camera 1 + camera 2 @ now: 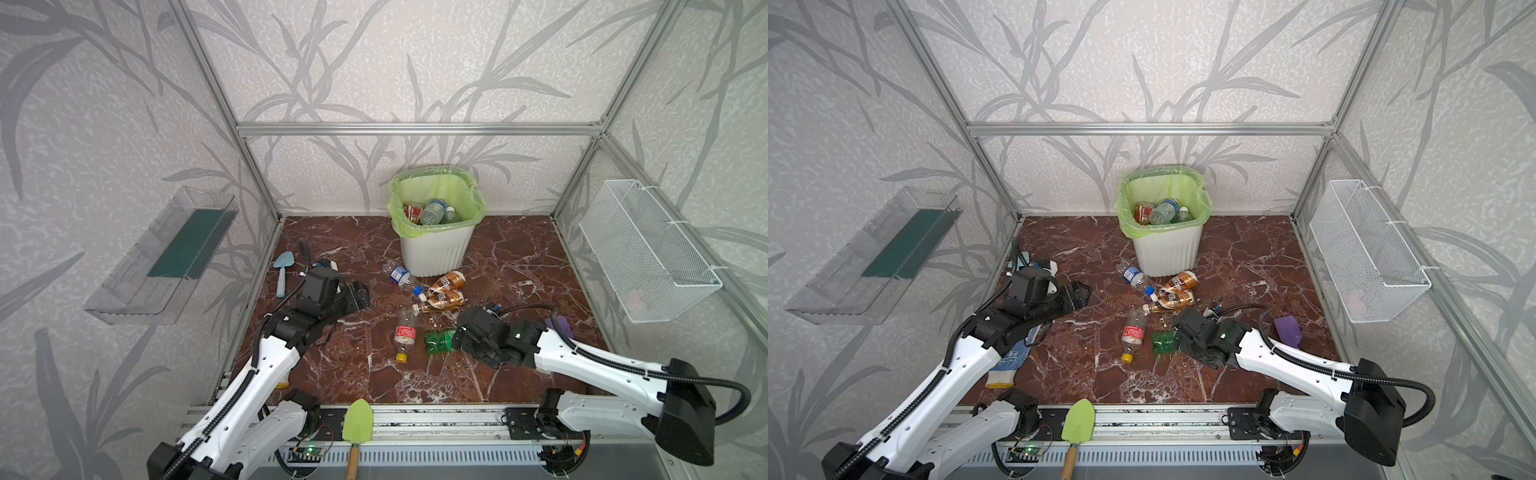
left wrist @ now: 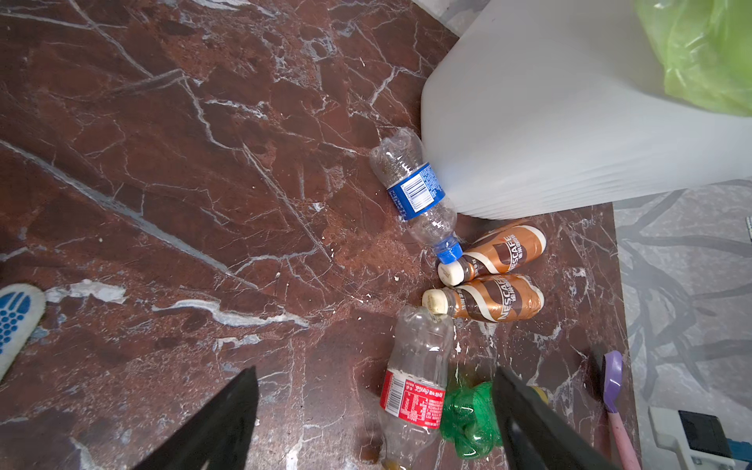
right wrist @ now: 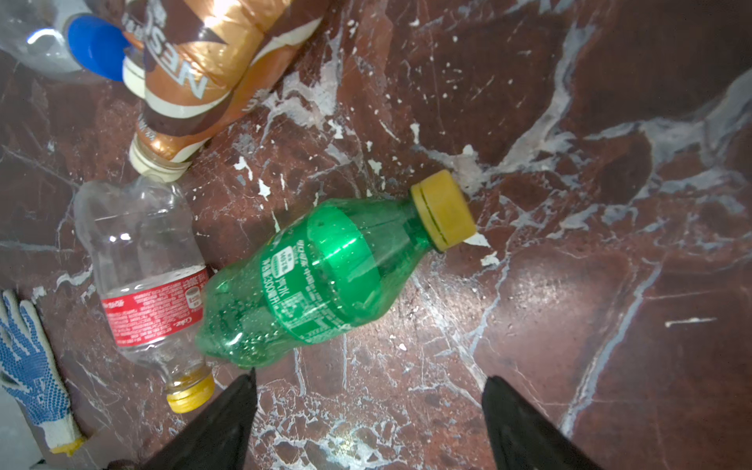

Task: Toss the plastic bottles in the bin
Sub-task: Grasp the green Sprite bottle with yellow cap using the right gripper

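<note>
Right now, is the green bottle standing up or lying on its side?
Lying on its side. In the right wrist view the green bottle rests lengthwise on the marble floor, yellow cap pointing sideways, its base against the red-labelled bottle.

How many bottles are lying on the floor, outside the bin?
5: the blue-label bottle beside the bin, two brown bottles in front of it, the red-label bottle, and the green bottle next to it. Arms may hide others.
</note>
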You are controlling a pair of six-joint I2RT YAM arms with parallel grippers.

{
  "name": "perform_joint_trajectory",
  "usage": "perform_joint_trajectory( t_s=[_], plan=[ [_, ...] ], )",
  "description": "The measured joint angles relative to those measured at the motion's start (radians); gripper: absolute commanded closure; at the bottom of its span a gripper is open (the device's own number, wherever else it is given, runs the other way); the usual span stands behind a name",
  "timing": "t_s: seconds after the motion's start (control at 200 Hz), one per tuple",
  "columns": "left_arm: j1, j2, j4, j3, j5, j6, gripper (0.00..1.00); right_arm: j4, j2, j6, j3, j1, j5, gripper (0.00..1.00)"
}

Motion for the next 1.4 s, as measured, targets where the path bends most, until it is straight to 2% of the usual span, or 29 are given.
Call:
perform_joint_trajectory(
  t_s=[0.215,0.445,1.4],
  plan=[
    [0.000,0.000,0.002,-0.013,-0.002,-0.003,0.11,0.060,0.011,0.085,-0.012,0.000,0.011,0.12],
    [0.000,0.000,0.002,-0.026,-0.001,-0.008,0.11,0.146,0.099,0.127,-0.012,0.001,0.009,0.12],
    [0.000,-0.003,0.004,-0.033,-0.002,-0.007,0.11,0.329,0.252,0.156,-0.012,-0.031,0.024,0.14]
  ],
)
